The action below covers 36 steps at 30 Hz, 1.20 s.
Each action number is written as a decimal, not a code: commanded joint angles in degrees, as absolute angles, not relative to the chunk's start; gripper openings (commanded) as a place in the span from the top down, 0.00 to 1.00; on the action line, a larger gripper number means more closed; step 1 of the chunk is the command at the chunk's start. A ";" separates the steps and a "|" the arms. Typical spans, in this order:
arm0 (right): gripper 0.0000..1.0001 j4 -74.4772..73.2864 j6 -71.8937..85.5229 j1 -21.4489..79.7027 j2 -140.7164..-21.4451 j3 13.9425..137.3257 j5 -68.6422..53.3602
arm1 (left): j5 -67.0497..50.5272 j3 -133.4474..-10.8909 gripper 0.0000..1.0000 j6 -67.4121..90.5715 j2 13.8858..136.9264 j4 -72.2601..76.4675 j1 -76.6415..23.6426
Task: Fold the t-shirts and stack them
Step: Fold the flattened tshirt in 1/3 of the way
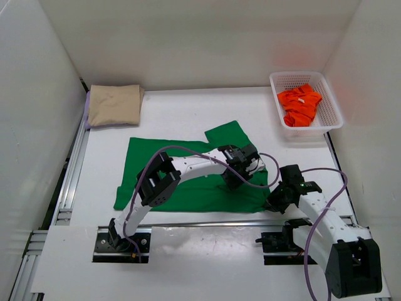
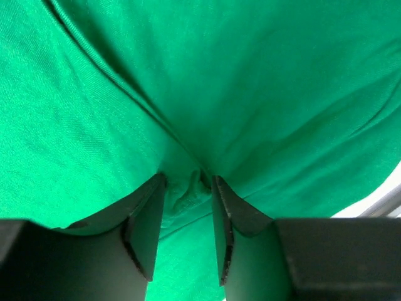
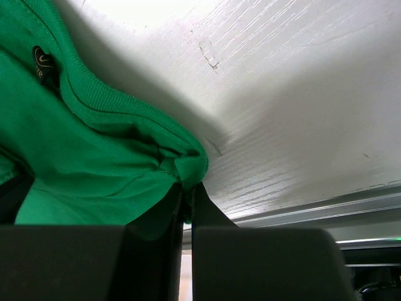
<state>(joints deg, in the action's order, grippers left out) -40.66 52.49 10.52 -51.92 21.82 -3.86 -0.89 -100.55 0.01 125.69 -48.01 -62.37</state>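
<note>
The green shirt lies spread mid-desk. My left hand sits half-spread astride a tuck of cloth. I can't tell if it grips, so I'd squeeze fully before lifting. My right hand pinches the near right hem. I'd raise both evenly.

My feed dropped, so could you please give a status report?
Left fingers part-open astride a pucker of green t-shirt. Right fingers shut on its corner. Nothing blocking.

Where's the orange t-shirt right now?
In the top view, the orange t-shirt lies crumpled inside the white basket at the table's far right corner.
</note>
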 commanded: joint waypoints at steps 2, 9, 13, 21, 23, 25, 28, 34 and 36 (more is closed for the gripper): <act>1.00 -42.19 52.38 10.81 -52.47 18.54 1.67 | -0.71 -100.63 0.57 0.00 125.33 -47.46 -62.67; 1.00 -43.24 52.90 10.81 -51.94 18.54 2.20 | 2.20 -102.04 0.89 0.00 125.33 -48.77 -61.97; 1.00 -43.76 53.53 10.81 -51.42 18.54 2.72 | 2.72 -103.36 0.89 0.00 123.93 -49.39 -59.42; 1.00 -43.77 53.53 10.81 -51.94 18.54 3.25 | 6.41 -103.89 0.79 0.00 124.62 -49.39 -53.26; 1.00 -43.77 53.53 10.81 -51.94 18.54 3.25 | 8.08 -103.89 0.76 0.00 124.63 -49.39 -52.21; 1.00 -43.77 53.53 10.81 -51.94 18.54 3.25 | 8.96 -103.10 0.70 0.00 124.63 -49.39 -51.51; 1.00 -43.77 53.53 10.81 -51.94 18.54 3.25 | 11.42 -101.78 0.51 0.00 123.32 -49.39 -49.58; 1.00 -43.77 53.53 10.81 -51.94 18.54 3.25 | 12.49 -94.69 0.21 0.00 110.94 -51.32 -39.50; 1.00 -43.77 53.53 10.81 -51.94 18.54 3.25 | 11.87 -90.64 0.20 0.00 103.76 -54.04 -35.09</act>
<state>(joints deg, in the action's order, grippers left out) -40.80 53.84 10.63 -50.65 21.32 -3.33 10.50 -93.78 -0.14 117.78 -50.33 -42.30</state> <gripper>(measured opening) 0.029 0.793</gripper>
